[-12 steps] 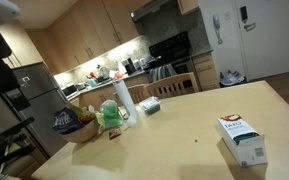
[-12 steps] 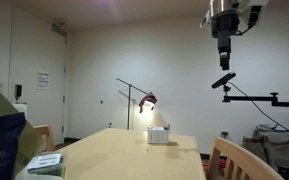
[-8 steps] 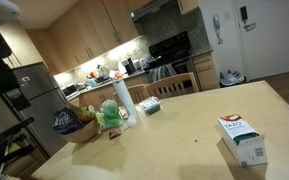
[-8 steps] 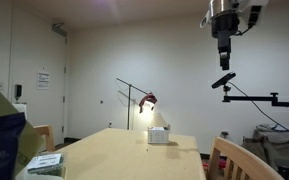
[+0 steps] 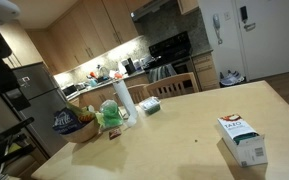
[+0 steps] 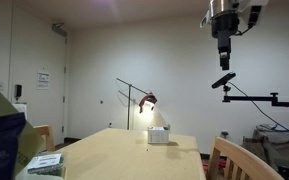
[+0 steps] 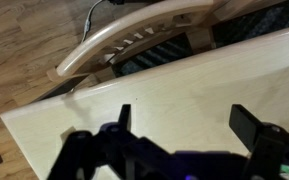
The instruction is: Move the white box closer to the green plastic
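White rectangular box with green print (image 5: 241, 140) lies flat at one end of the pale wooden desk (image 5: 184, 125), well apart from the crumpled green plastic (image 5: 111, 116) at the opposite end. Its long axis appears to run along the nearest desk edge. The black robot arm (image 6: 224, 30) hangs high overhead, jaws spread wide and empty. The box sits far below them, out of sight in the wrist view, which also shows the desk rim and a wooden chair back (image 7: 144, 40). Behind lies a lit kitchen.

White box (image 5: 242, 140), lying flat — green plastic (image 5: 110, 115), well apart
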Controlling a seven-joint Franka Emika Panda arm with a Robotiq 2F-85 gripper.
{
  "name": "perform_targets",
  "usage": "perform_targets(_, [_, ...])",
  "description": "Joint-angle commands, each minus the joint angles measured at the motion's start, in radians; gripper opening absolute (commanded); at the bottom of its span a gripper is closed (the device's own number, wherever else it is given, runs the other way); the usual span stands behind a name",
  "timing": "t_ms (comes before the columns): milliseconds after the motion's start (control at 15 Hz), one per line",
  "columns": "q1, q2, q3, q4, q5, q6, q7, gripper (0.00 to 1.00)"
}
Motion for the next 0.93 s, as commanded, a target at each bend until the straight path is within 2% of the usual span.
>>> perform_targets(0, [0.001,-0.007,0.003,-0.007,-0.004,-0.004,-0.024,1.0])
perform_targets(200, [0.012,-0.02,0.005,-0.022,-0.044,0.01,-0.084,1.0])
perform_targets(533, [0.028,-0.04,-0.002,-0.006,-0.119,0.142,-0.186,1.0])
perform_targets(867, [0.043,0.053,-0.033,0.129,-0.098,0.212,-0.266,1.0])
